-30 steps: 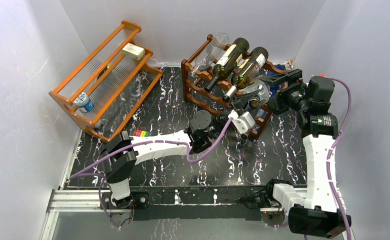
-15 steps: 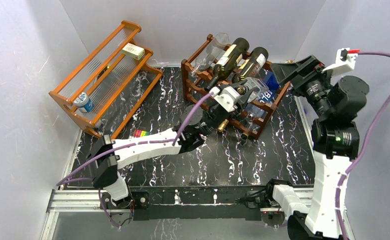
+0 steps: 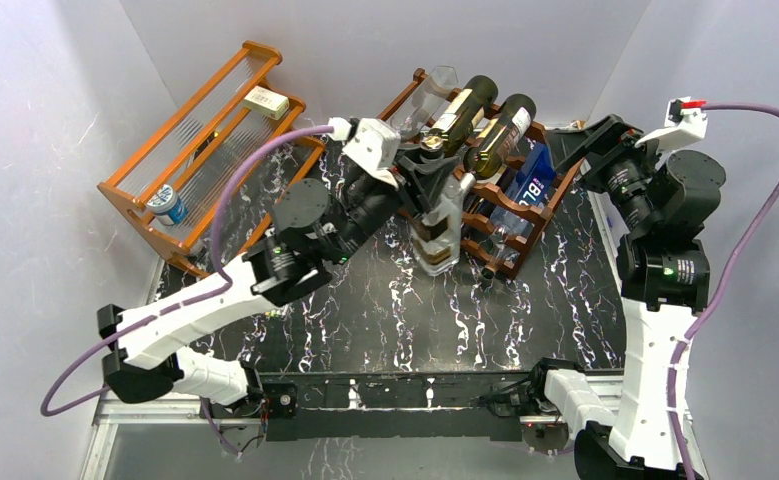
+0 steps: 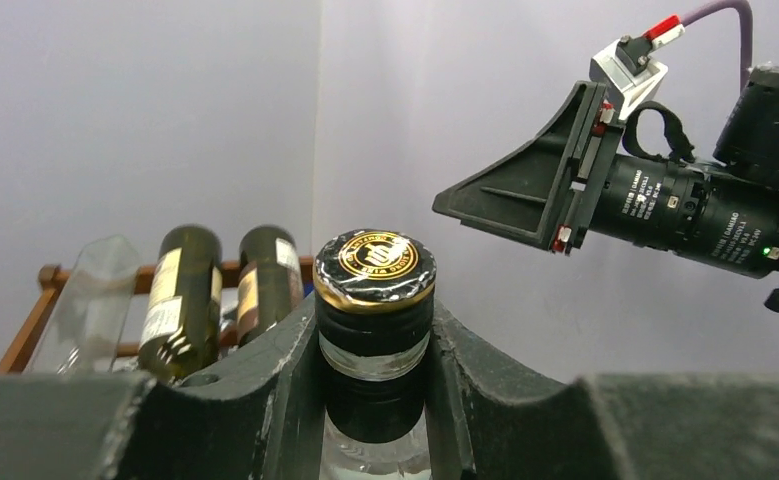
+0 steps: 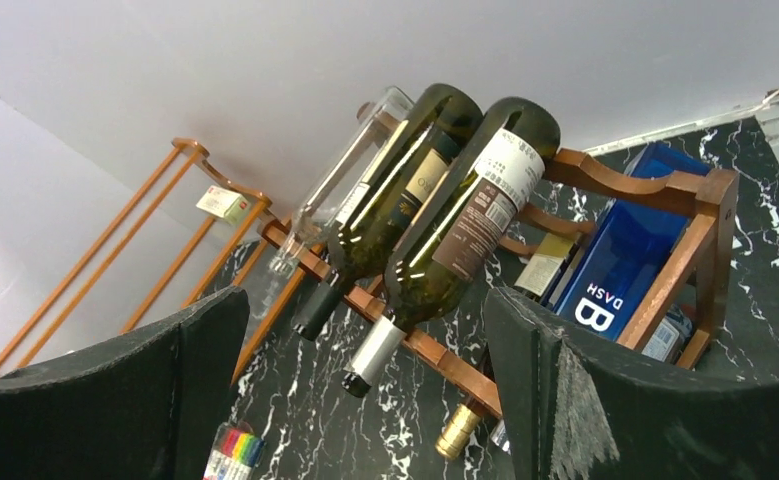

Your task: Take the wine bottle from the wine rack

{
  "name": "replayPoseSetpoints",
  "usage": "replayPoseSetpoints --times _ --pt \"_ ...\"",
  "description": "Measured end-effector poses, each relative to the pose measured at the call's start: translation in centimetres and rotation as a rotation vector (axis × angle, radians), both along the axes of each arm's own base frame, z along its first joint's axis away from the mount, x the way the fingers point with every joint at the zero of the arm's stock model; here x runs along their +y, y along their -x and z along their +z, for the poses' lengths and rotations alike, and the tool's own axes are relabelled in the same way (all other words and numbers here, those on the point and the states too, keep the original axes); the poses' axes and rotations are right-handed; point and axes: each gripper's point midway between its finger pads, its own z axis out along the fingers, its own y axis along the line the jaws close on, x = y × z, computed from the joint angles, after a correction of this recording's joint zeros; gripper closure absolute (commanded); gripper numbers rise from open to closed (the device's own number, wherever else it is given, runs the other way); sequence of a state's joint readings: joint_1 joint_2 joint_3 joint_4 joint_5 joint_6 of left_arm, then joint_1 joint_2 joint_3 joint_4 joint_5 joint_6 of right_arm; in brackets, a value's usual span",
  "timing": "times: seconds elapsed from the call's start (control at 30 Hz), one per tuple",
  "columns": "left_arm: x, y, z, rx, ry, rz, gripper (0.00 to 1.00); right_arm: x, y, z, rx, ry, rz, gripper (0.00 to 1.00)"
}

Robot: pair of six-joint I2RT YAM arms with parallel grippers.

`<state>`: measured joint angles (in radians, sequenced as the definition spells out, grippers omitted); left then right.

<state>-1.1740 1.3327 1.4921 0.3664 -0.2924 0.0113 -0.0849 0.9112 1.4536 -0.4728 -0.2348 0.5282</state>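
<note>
The left end effector is pinched tight on the neck of the wine bottle, its two dark fingers pressing just under the black capsule with the gold-ringed cap standing proud above them. The bottle is clear glass and hangs upright, just in front of the near left corner of the wine rack. Its base is well clear of the bench.

The right end effector is spread wide with nothing between its fingers, held up off the rack's far right end and pointing across it.

On the rack's top tier lie two dark green bottles and a clear bottle, necks slanting down towards the held bottle, so that side is close quarters. A blue box sits lower in the rack.

An orange shelf stands well apart on the left. Between it and the rack, and towards the arm bases, dark marbled bench shows open. White walls close off the back and both sides.
</note>
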Motion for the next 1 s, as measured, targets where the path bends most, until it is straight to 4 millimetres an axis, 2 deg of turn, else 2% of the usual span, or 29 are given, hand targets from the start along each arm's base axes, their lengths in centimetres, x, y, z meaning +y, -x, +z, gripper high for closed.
replayPoseSetpoints --times 0.1,0.2,0.33,0.5,0.7,0.83,1.0 --pt "2.1 0.2 -0.2 0.081 -0.056 0.030 1.00 0.1 -0.5 -1.0 0.024 0.009 0.011 0.02" --pt "4.3 0.4 -1.9 0.164 -0.123 0.072 1.00 0.2 -0.7 -1.6 0.038 0.015 0.023 0.02" --pt "7.9 0.6 -5.7 0.282 -0.244 0.155 1.00 0.5 -0.9 -2.5 0.055 0.023 0.045 0.02" --pt "11.9 0.9 -11.9 0.393 -0.409 0.264 1.00 1.0 -1.1 -3.5 0.078 0.040 0.083 0.02" --pt "14.5 0.4 -17.7 0.449 -0.558 0.372 1.00 1.6 -1.0 -4.9 0.121 0.073 0.134 0.02" --pt "15.9 -1.5 -20.3 0.488 -0.589 0.439 1.00 1.8 -0.5 -6.1 0.139 0.086 0.155 0.02" --pt "20.4 -7.6 -21.9 0.581 -0.516 0.589 1.00 1.9 0.1 -6.7 0.157 0.104 0.163 0.02"
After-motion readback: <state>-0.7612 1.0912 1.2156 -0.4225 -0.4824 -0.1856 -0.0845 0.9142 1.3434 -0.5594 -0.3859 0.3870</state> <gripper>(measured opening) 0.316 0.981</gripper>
